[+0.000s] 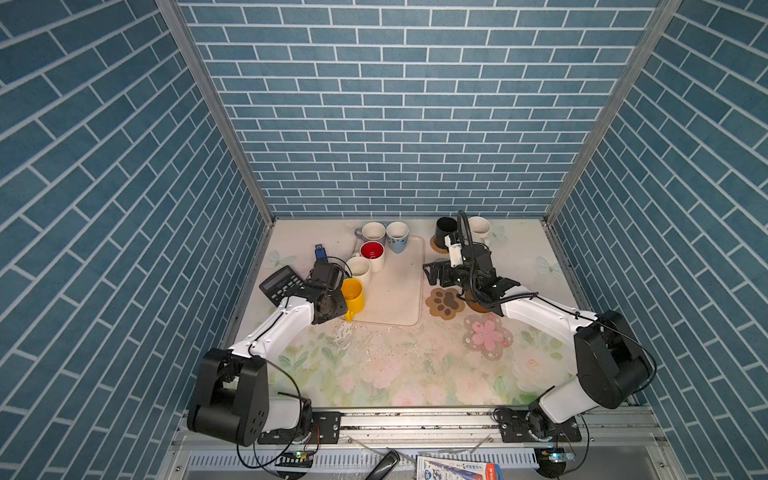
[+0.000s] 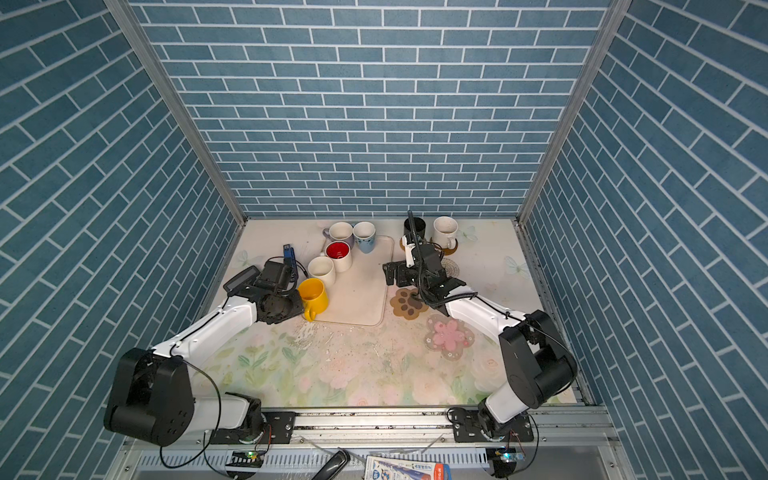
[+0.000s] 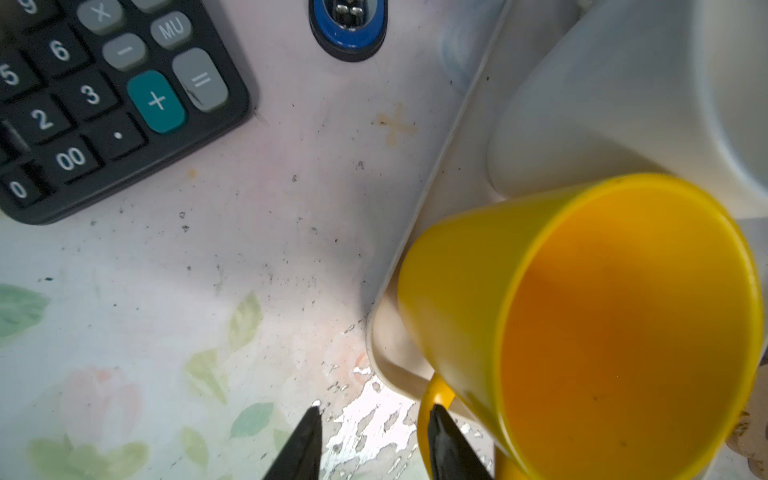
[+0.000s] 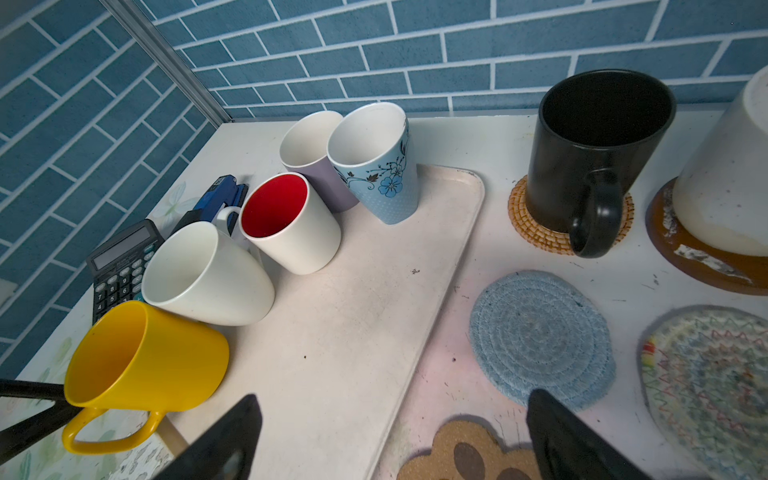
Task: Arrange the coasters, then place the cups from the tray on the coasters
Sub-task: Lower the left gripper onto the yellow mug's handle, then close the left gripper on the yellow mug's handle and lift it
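The yellow cup [image 1: 352, 294] stands at the near left corner of the beige tray [image 1: 399, 299]. My left gripper [image 3: 375, 410] is open beside it, one fingertip just by the cup's handle [image 3: 436, 388]. Behind on the tray are a white cup [image 1: 358, 268], a red-inside cup [image 1: 372, 252], a light blue cup [image 1: 397, 237] and a lavender cup [image 1: 372, 232]. The black cup [image 4: 598, 149] sits on a tan woven coaster [image 4: 523, 220], another white cup [image 1: 478, 227] on a brown disc [image 4: 702, 266]. My right gripper [image 4: 392, 397] hangs open and empty over the tray's right edge.
Right of the tray lie the pale blue coaster [image 4: 540, 336], whitish woven coaster [image 4: 706, 382], paw coaster [image 1: 444, 302], pink flower coaster [image 1: 487, 336] and a brown disc [image 1: 478, 308] partly under the right arm. A black calculator [image 1: 282, 284] and a blue stapler [image 1: 320, 251] lie left of the tray.
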